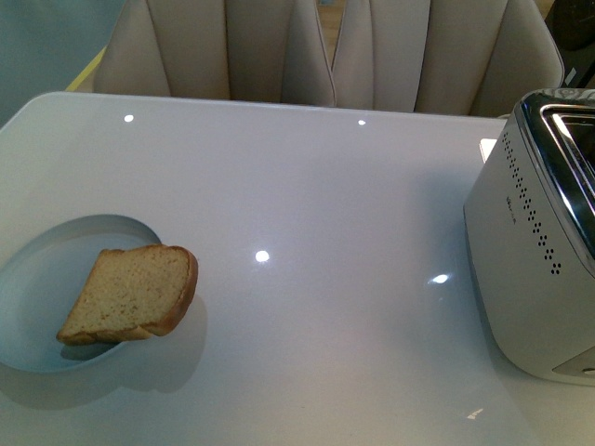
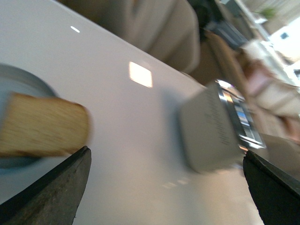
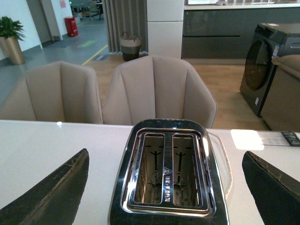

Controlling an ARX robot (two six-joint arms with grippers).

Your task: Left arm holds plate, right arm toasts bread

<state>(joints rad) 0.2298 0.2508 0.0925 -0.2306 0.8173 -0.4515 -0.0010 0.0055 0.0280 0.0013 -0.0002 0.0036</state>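
A glossy white worktop (image 1: 325,186) runs from a rounded far-left corner across to the right, and its far edge is lined by two beige padded chairs with ribbed backs (image 1: 279,46) set close against it. Near the front left lies a round, pale blue-white, shallow plate with a raised rim (image 1: 42,279), cut off by the left border of the front view. The roughly square slice of light brown bread with a darker tan crust (image 1: 130,295) rests tilted on it, one end down in the plate and the other propped over the rim on the toaster's side, overhanging the worktop. A broad bare stretch of smooth, reflective surface, marked only by lamp glints, separates the plate from the boxy matte white toaster with a polished chrome top and rows of small dark vent holes (image 1: 521,260), which stands well apart at the right. In the right wrist view its two long slots gape upward, showing thin wire guides inside. The dark, angular left hand (image 2: 166,152) has its fingers spread wide apart, with the bread just beyond one tip. The right hand (image 3: 165,153), equally dark with scuffed edges, also stands wide apart, framing the toaster's top.
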